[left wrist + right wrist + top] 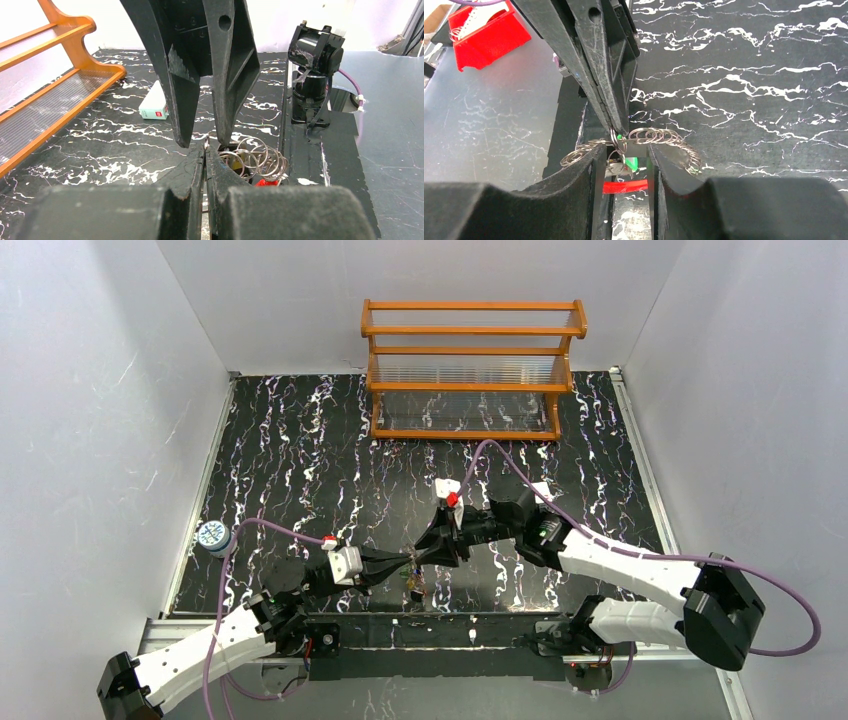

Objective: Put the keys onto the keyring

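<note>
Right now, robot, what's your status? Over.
Left pincer shut on keyring chain. Right pincer open around green key. White box well clear.

Lab cell: white panel walls (90,410), black marbled table (290,470), bolted robot arms (620,565).

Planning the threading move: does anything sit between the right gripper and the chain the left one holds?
Nothing visible does. The left gripper pinches the keyring chain, and the right gripper has its open jaws flanking it, a green key in their gap.
</note>
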You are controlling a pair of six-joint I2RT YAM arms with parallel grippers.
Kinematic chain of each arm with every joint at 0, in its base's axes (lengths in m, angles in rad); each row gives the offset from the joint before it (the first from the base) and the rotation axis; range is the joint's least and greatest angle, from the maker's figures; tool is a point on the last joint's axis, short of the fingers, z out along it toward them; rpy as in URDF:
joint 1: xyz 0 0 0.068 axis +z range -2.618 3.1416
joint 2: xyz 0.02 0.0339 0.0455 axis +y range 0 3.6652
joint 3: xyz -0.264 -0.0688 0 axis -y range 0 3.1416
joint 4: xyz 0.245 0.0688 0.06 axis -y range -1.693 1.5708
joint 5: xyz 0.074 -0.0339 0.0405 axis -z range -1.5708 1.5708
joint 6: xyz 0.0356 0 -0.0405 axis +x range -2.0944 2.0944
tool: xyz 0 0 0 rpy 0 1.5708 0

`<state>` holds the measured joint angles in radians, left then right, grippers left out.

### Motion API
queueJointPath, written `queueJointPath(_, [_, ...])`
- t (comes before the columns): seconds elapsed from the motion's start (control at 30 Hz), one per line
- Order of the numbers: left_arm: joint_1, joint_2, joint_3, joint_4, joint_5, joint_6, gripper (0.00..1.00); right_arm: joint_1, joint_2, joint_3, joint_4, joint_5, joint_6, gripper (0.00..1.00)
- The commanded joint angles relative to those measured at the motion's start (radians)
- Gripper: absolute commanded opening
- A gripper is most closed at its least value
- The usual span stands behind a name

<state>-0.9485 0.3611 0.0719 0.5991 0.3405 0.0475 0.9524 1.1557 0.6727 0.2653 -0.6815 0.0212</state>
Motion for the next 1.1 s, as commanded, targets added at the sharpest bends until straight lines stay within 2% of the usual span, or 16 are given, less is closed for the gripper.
queueJointPath(0.0, [-0.003, -0.005, 0.026, 0.068, 0.011, -0.005, 0.0, 0.006, -0.02, 0.011, 0.057, -0.013, -0.014, 0.41])
queueJointPath(0.27, [-0.003, -0.001, 0.031, 0.068, 0.016, -0.007, 0.0, 0.006, 0.03, 0.011, 0.087, -0.05, -0.006, 0.23])
queueJointPath(0.4, [-0.003, 0.008, 0.03, 0.068, 0.017, -0.008, 0.0, 0.006, 0.02, 0.008, 0.09, -0.046, -0.017, 0.01])
queueJointPath(0.57, [-0.003, 0.009, 0.045, 0.037, -0.005, -0.001, 0.0, 0.005, -0.002, 0.031, 0.006, -0.012, -0.079, 0.01])
queueJointPath(0.63, [-0.003, 0.003, 0.07, -0.026, -0.026, 0.012, 0.11, 0.006, -0.009, 0.063, -0.071, 0.015, -0.122, 0.01])
queueJointPath(0.73, [-0.003, 0.0, 0.129, -0.15, -0.053, 0.041, 0.26, 0.006, -0.001, 0.126, -0.209, 0.064, -0.188, 0.01])
queueJointPath(0.83, [-0.003, 0.006, 0.223, -0.297, -0.055, 0.095, 0.35, 0.005, 0.025, 0.196, -0.372, 0.097, -0.245, 0.01])
queueJointPath(1.07, [-0.003, 0.133, 0.435, -0.684, -0.056, 0.22, 0.38, 0.006, 0.111, 0.325, -0.623, 0.133, -0.323, 0.01])
